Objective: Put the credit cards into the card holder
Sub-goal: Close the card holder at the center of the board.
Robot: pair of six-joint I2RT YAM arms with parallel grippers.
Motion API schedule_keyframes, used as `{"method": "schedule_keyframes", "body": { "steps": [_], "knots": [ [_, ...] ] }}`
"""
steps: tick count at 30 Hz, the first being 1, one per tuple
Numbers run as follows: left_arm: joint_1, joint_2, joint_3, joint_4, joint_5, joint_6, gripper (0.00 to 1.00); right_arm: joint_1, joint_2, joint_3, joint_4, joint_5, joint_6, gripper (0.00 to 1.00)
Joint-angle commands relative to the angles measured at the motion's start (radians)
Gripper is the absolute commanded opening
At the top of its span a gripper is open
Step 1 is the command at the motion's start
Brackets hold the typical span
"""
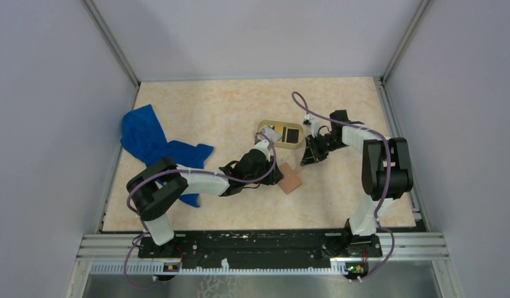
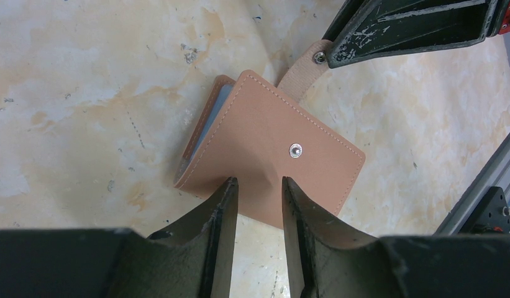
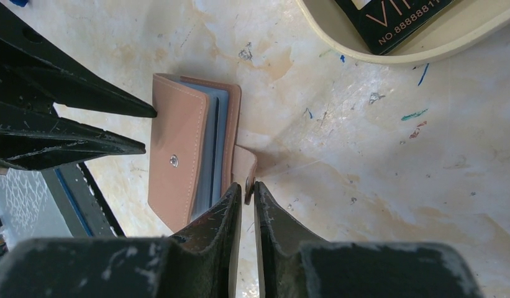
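The salmon-tan card holder lies on the table with its cover slightly ajar, showing a grey-blue inner face. My left gripper is open, its fingertips resting on the holder's near edge. My right gripper is shut on the holder's snap strap and shows in the top view. A black credit card lies in the oval tray, also in the right wrist view. A second card lies beside it, its colour unclear.
The oval tan rimmed tray stands just behind the holder, its rim in the right wrist view. A blue cloth lies at the left. The metal rail runs along the near table edge.
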Motion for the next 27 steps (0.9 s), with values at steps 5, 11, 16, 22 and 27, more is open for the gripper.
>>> {"method": "schedule_keyframes", "body": {
  "steps": [5, 11, 16, 22, 27],
  "knots": [
    [0.002, 0.032, 0.017, -0.004, 0.019, 0.001, 0.38, -0.006, -0.055, 0.026, 0.020, -0.025, 0.004, 0.10],
    [0.003, 0.032, 0.019, -0.004, 0.019, 0.000, 0.38, -0.006, -0.052, 0.032, 0.006, -0.032, -0.007, 0.00],
    [0.012, 0.051, 0.027, -0.004, 0.049, -0.026, 0.36, 0.002, -0.107, 0.013, 0.000, -0.071, -0.047, 0.00],
    [0.023, 0.101, 0.062, -0.017, 0.066, -0.090, 0.08, 0.121, -0.195, -0.040, 0.053, 0.008, -0.054, 0.00],
    [0.023, 0.107, 0.039, 0.026, 0.096, -0.131, 0.04, 0.186, -0.194, -0.051, 0.070, 0.126, -0.051, 0.00]
  ]
}}
